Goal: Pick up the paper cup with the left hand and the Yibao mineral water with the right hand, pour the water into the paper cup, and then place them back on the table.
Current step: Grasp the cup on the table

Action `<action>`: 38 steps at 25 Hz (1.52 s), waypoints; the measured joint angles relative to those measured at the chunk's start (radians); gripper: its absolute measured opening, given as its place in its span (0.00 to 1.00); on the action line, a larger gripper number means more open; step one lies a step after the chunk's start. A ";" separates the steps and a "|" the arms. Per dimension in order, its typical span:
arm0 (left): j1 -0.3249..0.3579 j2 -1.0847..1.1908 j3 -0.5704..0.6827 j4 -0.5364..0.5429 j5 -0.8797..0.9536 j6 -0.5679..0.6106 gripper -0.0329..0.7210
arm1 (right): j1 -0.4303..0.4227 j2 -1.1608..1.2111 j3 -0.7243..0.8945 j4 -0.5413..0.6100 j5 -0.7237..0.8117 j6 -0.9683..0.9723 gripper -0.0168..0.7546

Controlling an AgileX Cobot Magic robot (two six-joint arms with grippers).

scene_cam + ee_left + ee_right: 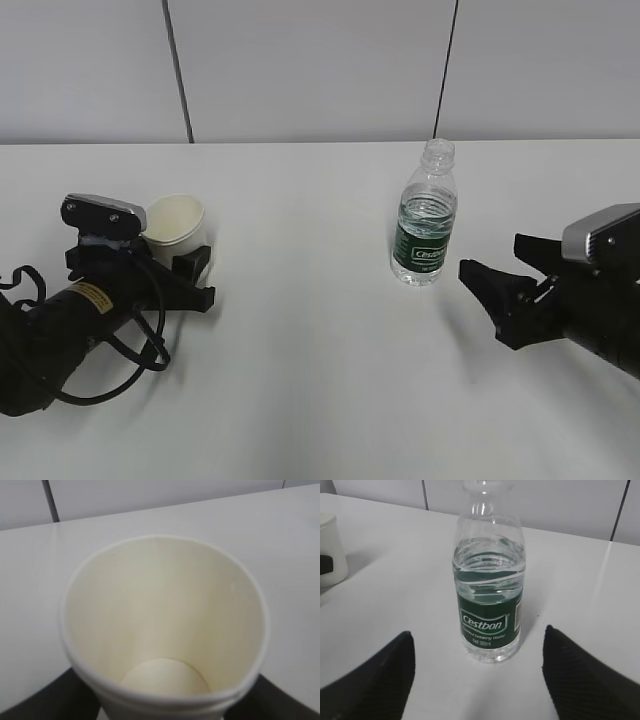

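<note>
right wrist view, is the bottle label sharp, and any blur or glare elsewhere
Right wrist view: the bottle label reads sharply, the fingers in the foreground are soft. Left wrist view: the paper cup fills the frame, slightly soft. Exterior view: even light, faint shadows on the table.

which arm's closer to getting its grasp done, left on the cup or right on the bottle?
Left. The left gripper already straddles the paper cup; the right gripper is open, still short of the bottle.

I work in what looks like a lab or test room: a plain white table point(320, 400) runs back to its far edge against grey wall panels point(300, 70) split by dark vertical seams point(178, 70).
</note>
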 joint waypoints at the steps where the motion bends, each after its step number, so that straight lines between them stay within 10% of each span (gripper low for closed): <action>1: 0.000 0.000 0.000 0.000 0.000 0.000 0.59 | 0.000 0.000 -0.008 0.000 0.000 0.000 0.78; 38: 0.000 0.000 -0.001 0.027 0.000 -0.001 0.59 | 0.000 0.285 -0.337 -0.070 -0.003 0.151 0.83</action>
